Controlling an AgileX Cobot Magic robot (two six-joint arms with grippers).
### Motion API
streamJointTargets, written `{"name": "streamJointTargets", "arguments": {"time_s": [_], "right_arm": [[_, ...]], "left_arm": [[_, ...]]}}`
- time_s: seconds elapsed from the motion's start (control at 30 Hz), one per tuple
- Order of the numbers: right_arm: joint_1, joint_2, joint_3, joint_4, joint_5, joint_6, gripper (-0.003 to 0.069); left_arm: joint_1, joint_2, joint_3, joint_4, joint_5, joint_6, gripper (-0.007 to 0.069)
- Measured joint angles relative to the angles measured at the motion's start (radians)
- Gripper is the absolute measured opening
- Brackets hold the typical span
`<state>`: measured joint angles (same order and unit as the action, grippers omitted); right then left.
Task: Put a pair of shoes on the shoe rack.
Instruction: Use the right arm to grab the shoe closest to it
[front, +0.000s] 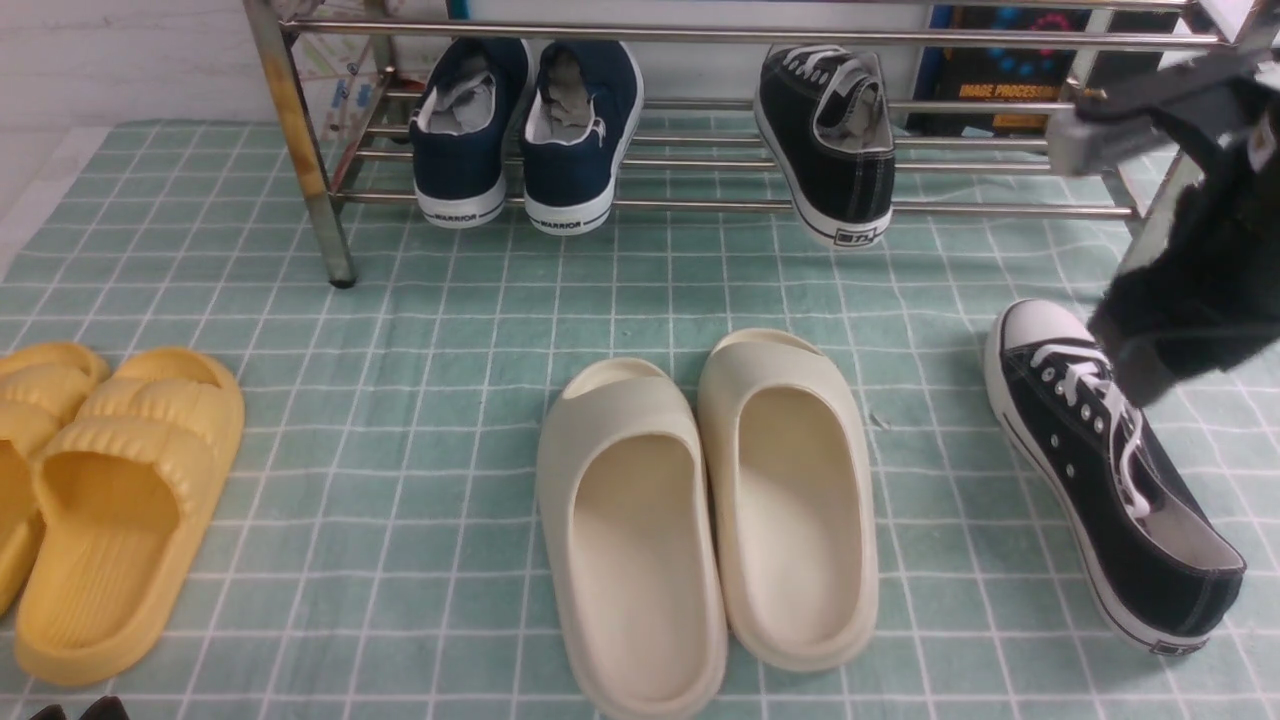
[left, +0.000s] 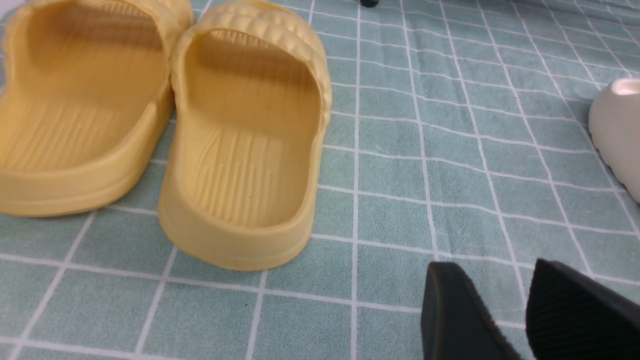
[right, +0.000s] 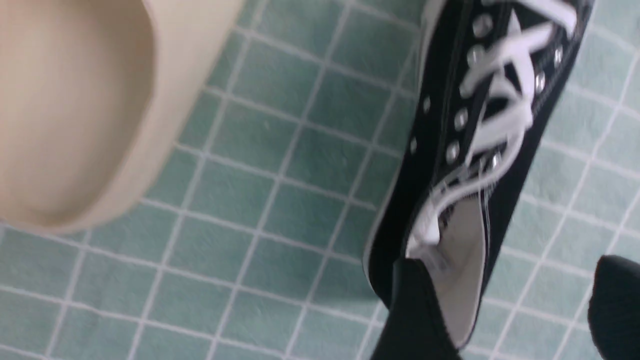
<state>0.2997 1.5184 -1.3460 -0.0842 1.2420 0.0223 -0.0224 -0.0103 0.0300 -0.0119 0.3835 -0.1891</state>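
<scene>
One black canvas sneaker (front: 832, 135) with white laces rests on the shoe rack (front: 300, 150), heel toward me. Its partner (front: 1105, 470) lies on the checked cloth at the right, toe pointing away; the right wrist view shows this floor sneaker (right: 480, 150) blurred. My right gripper (front: 1150, 350) hovers just above its laces with the jaws wide apart. In its wrist view, the right gripper (right: 507, 280) has one finger (right: 415, 315) over the shoe's grey-lined opening and the other beyond the shoe's side. My left gripper (left: 492, 272) is open over bare cloth, holding nothing.
Two navy WARRIOR sneakers (front: 525, 125) fill the rack's left part. A pair of cream slides (front: 710, 510) lies mid-cloth, close to the floor sneaker. Yellow slides (front: 110, 500) lie at the left, just beyond my left gripper. A dark book (front: 1010, 70) stands behind the rack.
</scene>
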Motion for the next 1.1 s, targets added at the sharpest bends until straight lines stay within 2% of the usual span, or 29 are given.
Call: {"name": "streamJointTargets", "arguments": {"time_s": [0.2, 0.33, 0.43, 0.63, 0.73, 0.83, 0.87, 0.9, 0.93, 0.97, 1.0, 1.1], "right_arm": [[0.000, -0.053, 0.232, -0.027, -0.097, 0.075, 0.0478], [0.000, -0.053, 0.360, -0.014, -0.234, 0.097, 0.0477], [0.000, -0.038, 0.405, 0.001, -0.327, 0.100, 0.0477], [0.000, 0.030, 0.415, 0.001, -0.412, 0.100, 0.0459], [0.000, 0.077, 0.415, 0.002, -0.428, 0.100, 0.0380], [0.000, 0.089, 0.416, 0.004, -0.434, 0.100, 0.0258], [0.000, 0.089, 0.416, 0.004, -0.434, 0.100, 0.0237], [0.000, 0.085, 0.414, 0.003, -0.433, 0.100, 0.0150], [0.000, 0.086, 0.414, 0.003, -0.432, 0.100, 0.0139], [0.000, 0.078, 0.405, 0.004, -0.423, 0.100, 0.0057], [0.000, 0.069, 0.395, 0.007, -0.413, 0.100, 0.0028], [0.000, 0.040, 0.357, 0.015, -0.359, 0.099, 0.0020]], "left_arm": [[0.000, 0.000, 0.000, 0.000, 0.000, 0.000, 0.0238], [0.000, 0.000, 0.000, 0.000, 0.000, 0.000, 0.0238], [0.000, 0.000, 0.000, 0.000, 0.000, 0.000, 0.0238], [0.000, 0.000, 0.000, 0.000, 0.000, 0.000, 0.0238], [0.000, 0.000, 0.000, 0.000, 0.000, 0.000, 0.0238], [0.000, 0.000, 0.000, 0.000, 0.000, 0.000, 0.0238], [0.000, 0.000, 0.000, 0.000, 0.000, 0.000, 0.0238], [0.000, 0.000, 0.000, 0.000, 0.000, 0.000, 0.0238], [0.000, 0.000, 0.000, 0.000, 0.000, 0.000, 0.0238], [0.000, 0.000, 0.000, 0.000, 0.000, 0.000, 0.0238], [0.000, 0.000, 0.000, 0.000, 0.000, 0.000, 0.0238], [0.000, 0.000, 0.000, 0.000, 0.000, 0.000, 0.0238]]}}
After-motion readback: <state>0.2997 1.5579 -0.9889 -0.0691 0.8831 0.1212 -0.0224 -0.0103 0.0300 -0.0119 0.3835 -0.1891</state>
